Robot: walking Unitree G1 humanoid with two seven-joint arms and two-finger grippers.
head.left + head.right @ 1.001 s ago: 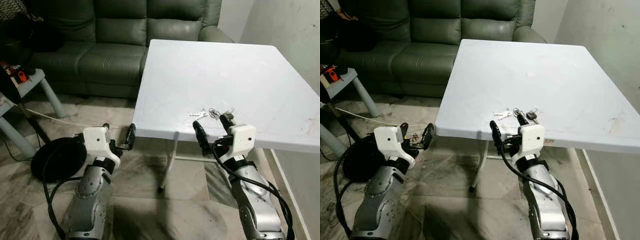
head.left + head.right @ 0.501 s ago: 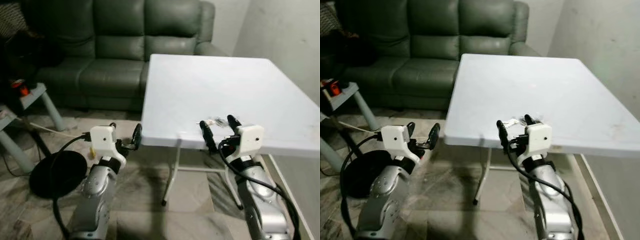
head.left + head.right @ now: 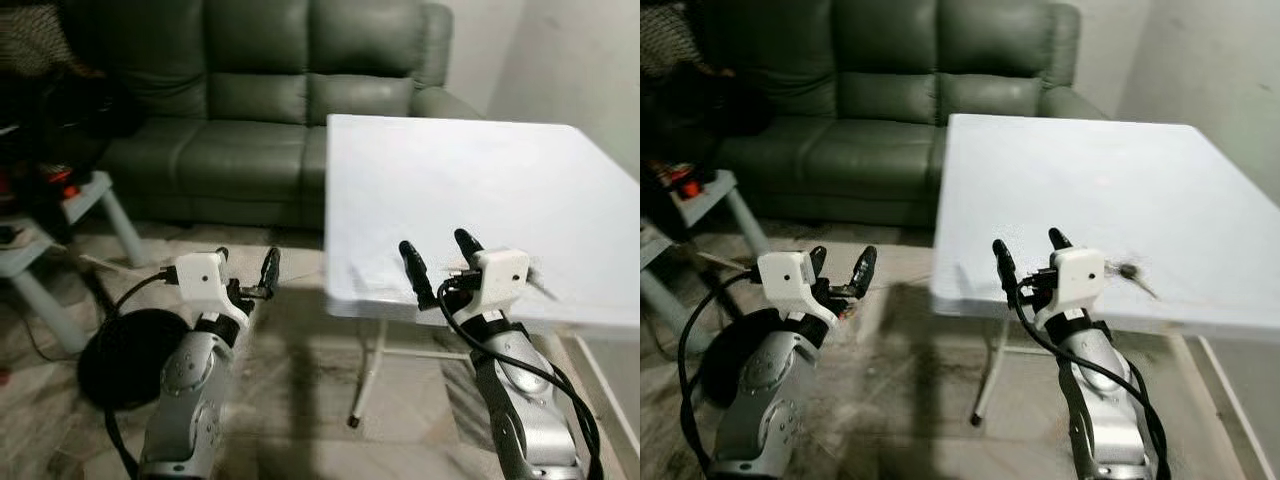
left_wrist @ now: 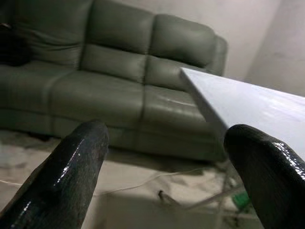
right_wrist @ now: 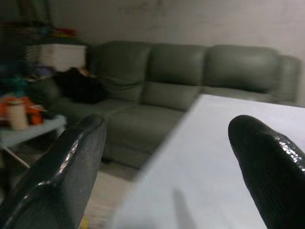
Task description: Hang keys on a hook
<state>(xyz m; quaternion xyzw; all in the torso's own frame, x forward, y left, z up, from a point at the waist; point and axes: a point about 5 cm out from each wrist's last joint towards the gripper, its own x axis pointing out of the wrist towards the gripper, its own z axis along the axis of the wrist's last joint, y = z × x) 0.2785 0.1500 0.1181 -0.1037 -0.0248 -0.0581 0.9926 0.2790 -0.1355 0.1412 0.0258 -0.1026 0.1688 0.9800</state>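
The keys (image 3: 1130, 271) lie near the front edge of the white table (image 3: 480, 180), blurred and dark, just right of my right wrist housing. My right gripper (image 3: 433, 243) is open above the table's front edge, with nothing between its fingers and left of the keys. In the right wrist view the open fingers (image 5: 62, 167) frame the tabletop and the sofa. My left gripper (image 3: 247, 258) hangs open over the floor, left of the table, holding nothing. Its fingers (image 4: 71, 176) point toward the sofa.
A green leather sofa (image 3: 250, 90) runs along the back. A small grey side table (image 3: 70, 195) with clutter stands at the left. A black round object (image 3: 120, 345) with a cable lies on the marble floor. A pale wall (image 3: 590, 60) stands on the right.
The whole view has swung left, so the table sits further right in the picture. The keys have gone from in front of my right gripper to its right. Both grippers stay open.
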